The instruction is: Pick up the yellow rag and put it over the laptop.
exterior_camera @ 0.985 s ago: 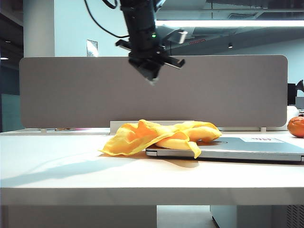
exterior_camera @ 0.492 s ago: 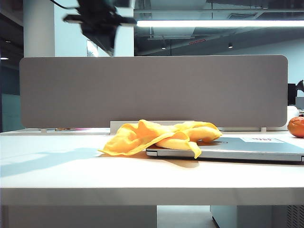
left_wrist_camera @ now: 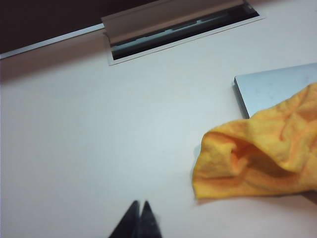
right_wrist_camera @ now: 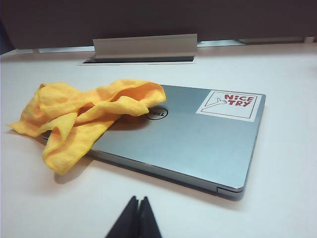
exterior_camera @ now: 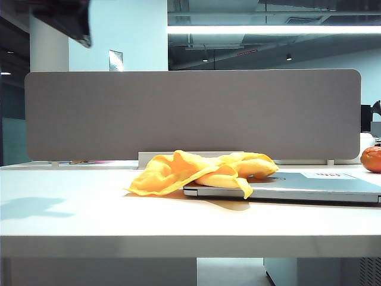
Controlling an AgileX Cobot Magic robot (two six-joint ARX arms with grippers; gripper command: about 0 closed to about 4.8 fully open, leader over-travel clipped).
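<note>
The yellow rag (right_wrist_camera: pixel 84 116) lies crumpled over one end of the laptop (right_wrist_camera: pixel 193 144), partly on the lid and partly spilling onto the desk (exterior_camera: pixel 89 214). It looks light, soft and floppy; I'd pinch it at a raised fold, since a flat edge would slide. The laptop is thin and rigid beneath. The left hand (left_wrist_camera: pixel 140 218) hangs well above the bare desk beside the rag, fingers pressed together, empty. The right hand (right_wrist_camera: pixel 138 215) sits low near the laptop's front, likewise closed on nothing.
</note>
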